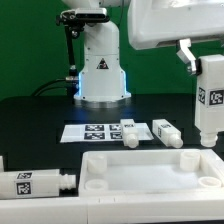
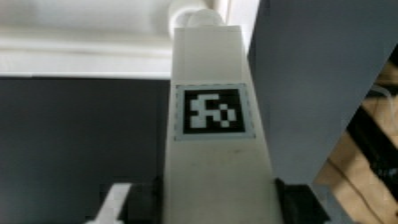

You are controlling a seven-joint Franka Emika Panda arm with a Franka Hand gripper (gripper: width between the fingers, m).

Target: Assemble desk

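Chunky square white plastic leg [image 2: 210, 70], round-pegged, gripped in hand [image 2: 206, 203]

Exterior: low, facing arm base [image 1: 100, 75]. Wrist: close along leg [image 2: 210, 110], shared.

Matt wht plastic leg [image 2: 210, 62], tabletop [image 1: 140, 160]
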